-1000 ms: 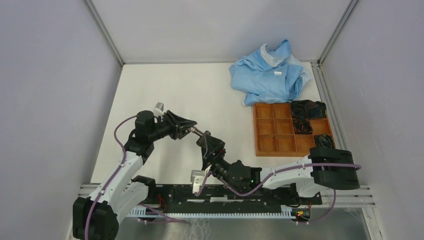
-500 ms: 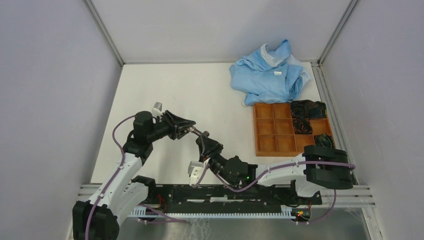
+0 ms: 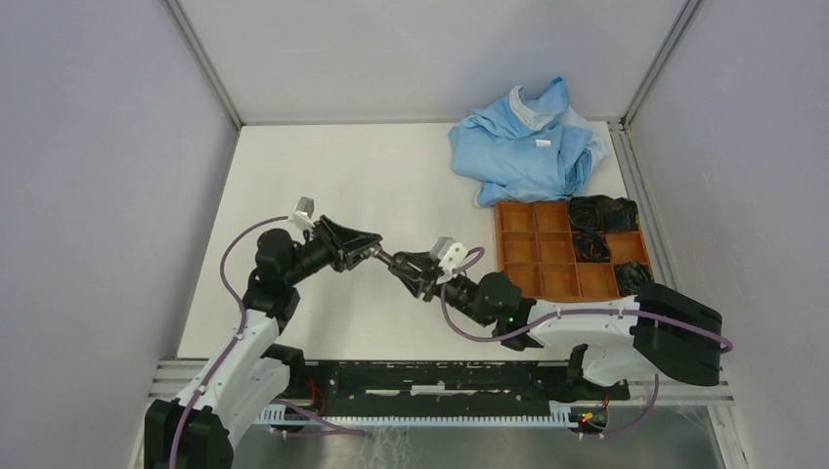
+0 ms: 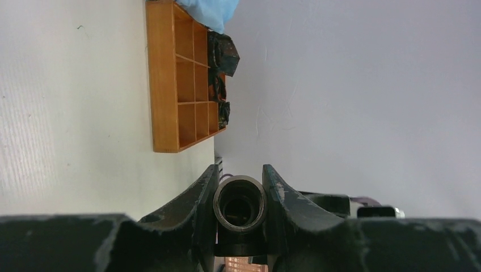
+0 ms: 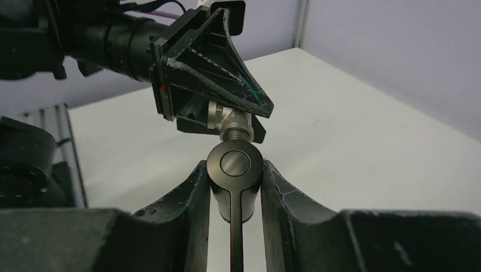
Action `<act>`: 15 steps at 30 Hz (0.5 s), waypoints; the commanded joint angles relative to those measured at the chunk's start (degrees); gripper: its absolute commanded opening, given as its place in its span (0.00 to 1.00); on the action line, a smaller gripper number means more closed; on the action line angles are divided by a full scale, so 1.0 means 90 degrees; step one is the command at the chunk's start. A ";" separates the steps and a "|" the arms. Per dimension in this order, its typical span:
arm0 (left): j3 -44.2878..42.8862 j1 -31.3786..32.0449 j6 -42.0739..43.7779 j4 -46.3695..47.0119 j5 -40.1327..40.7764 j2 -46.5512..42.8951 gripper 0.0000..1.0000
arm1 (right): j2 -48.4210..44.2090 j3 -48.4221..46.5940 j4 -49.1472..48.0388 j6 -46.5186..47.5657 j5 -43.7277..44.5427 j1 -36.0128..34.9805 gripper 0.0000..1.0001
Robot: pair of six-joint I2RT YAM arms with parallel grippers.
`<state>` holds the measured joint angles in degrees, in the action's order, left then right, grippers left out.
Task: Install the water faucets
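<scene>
The right gripper is clenched on the stubby faucet piece, whose round face looks back at the wrist and whose thin handle runs down between the jaws; just ahead of those fingertips sits the threaded end of the pipe fitting - touching or a hair apart, I cannot tell which; the left gripper grasps that fitting, its threaded end pointing at an angle to its own jaws toward the right gripper. Both pieces hang above the bench, tip to tip, neither arm nearer. The joining likely depends on keeping the thread in line with the stubby piece's port. There is open room beneath and beyond both grippers; the wooden tray lies off behind the right gripper - well apart.
</scene>
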<state>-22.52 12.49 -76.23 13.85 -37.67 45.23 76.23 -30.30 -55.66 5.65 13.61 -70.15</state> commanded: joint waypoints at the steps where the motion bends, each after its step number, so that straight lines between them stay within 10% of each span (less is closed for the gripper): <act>1: 0.0089 0.0029 -0.0233 0.0870 -0.0428 -0.0085 0.02 | -0.0124 0.0118 -0.1471 -0.3397 -0.1256 0.0542 0.06; 10: 0.0064 0.0029 0.0011 0.0981 -0.0438 -0.0172 0.02 | 0.1199 0.0486 -0.4224 -0.8693 -0.3002 0.1798 0.12; 15: 0.0120 0.0028 -0.0033 0.1031 -0.0312 -0.0345 0.02 | 0.2012 0.0436 -0.5104 -1.0238 -0.3325 0.1975 0.54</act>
<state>-21.63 12.05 -76.23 19.42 -38.39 44.31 90.52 -25.74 -81.12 -67.53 -9.69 -52.73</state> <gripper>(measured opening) 0.376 0.410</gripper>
